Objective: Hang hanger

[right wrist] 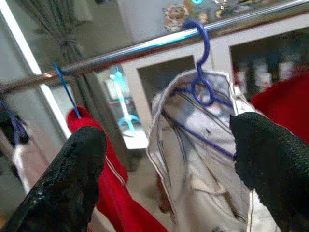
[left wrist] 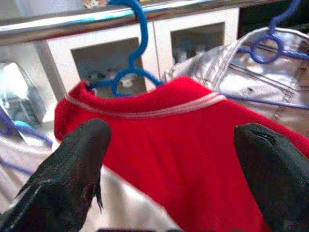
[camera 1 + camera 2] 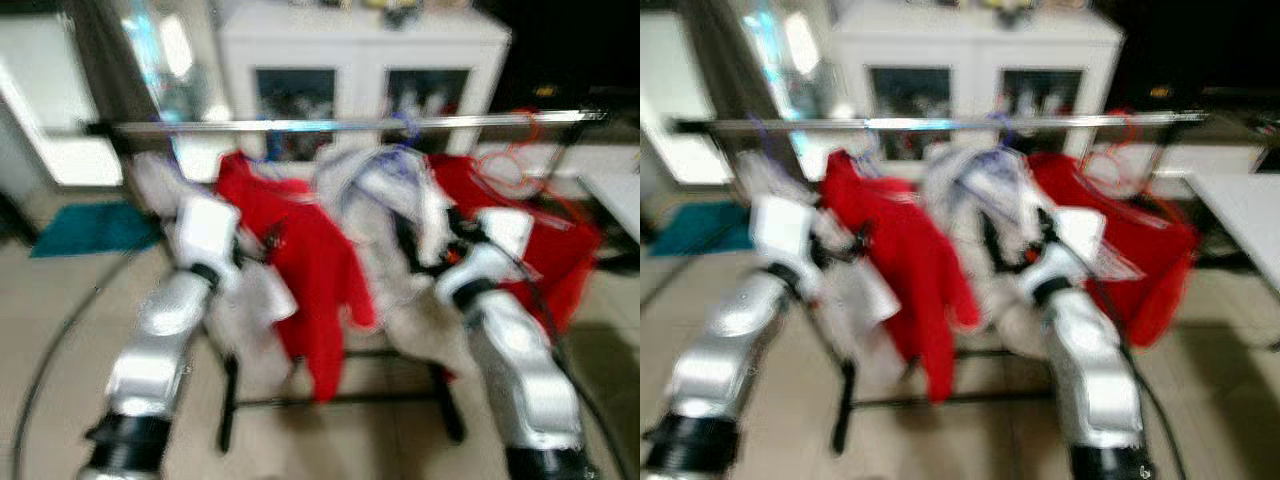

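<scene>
Head views, blurred: both arms reach toward the rail point(image 3: 350, 124), where clothes hang.

Left wrist: left gripper point(image 2: 176, 159) spread wide, empty, facing the red top point(image 2: 193, 159) on its blue hanger point(image 2: 135, 72), hooked over the rail.

Right wrist: right gripper point(image 1: 169, 164) wide, empty, before the pale jacket point(image 1: 203, 159), likewise hung.

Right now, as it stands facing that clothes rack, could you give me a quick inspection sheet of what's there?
Surface: metal rail of a clothes rack, standing on a tiled floor.
Job's things: red top on a blue hanger hooked over the rail; pale jacket on a purple-blue hanger, also hooked.
Clutter: more red and white garments on the rail.
Grippers: left gripper open, facing the red top; right gripper open, facing the pale jacket.
Cables: black ones along both arms; picture blurred.
Surroundings: white cabinet behind, teal mat.
</scene>
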`<state>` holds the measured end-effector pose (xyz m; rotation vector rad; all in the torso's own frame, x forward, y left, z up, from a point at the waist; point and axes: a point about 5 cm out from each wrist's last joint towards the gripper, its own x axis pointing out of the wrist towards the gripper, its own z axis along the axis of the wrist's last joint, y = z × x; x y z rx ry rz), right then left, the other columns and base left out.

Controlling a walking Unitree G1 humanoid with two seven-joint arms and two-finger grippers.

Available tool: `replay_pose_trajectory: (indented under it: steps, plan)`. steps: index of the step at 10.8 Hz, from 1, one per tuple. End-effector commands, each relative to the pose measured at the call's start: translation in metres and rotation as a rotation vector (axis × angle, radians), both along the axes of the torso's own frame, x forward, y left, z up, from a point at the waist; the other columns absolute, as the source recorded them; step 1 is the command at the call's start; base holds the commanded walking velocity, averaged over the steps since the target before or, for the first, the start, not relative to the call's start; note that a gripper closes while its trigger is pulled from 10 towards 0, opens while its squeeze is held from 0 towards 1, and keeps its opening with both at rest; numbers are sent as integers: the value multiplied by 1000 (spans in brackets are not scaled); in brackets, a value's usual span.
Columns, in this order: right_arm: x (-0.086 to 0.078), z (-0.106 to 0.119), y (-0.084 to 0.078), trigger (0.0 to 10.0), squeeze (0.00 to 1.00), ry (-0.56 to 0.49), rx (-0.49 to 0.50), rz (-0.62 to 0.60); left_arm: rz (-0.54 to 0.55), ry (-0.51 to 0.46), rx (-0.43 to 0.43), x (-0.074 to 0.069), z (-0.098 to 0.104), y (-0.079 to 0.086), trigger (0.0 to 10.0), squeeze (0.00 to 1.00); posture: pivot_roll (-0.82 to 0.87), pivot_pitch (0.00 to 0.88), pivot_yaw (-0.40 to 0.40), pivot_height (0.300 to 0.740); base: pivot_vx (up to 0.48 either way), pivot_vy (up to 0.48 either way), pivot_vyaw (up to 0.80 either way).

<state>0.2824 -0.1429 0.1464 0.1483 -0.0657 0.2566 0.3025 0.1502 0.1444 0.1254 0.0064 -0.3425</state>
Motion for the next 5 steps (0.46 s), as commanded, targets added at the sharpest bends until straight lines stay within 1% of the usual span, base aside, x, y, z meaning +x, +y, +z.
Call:
replay_pose_trajectory:
  steps: [1,2,3,4,5]
  plan:
    - [1,4,2,10000,1000,-29,-26,-11,10,-17,15,6,6,2,10000,0,-4,0,52,740,0,345,0]
    - [0,4,0,10000,1000,-24,-36,0,7,-4,2,8,6,0,10000,0,-7,0,63,740,0,0,0]
    - [0,2,-3,10000,1000,-15,-67,-6,3,10,-14,9,5,-3,10000,0,-3,0,66,740,0,0,0]
    - [1,-7,-4,10000,1000,60,-126,18,-26,43,-25,8,1,-8,10000,0,2,0,66,740,0,0,800]
    - [1,-10,-1,10000,1000,75,-154,44,-44,52,-34,6,1,-12,10000,0,3,0,64,740,0,0,800]
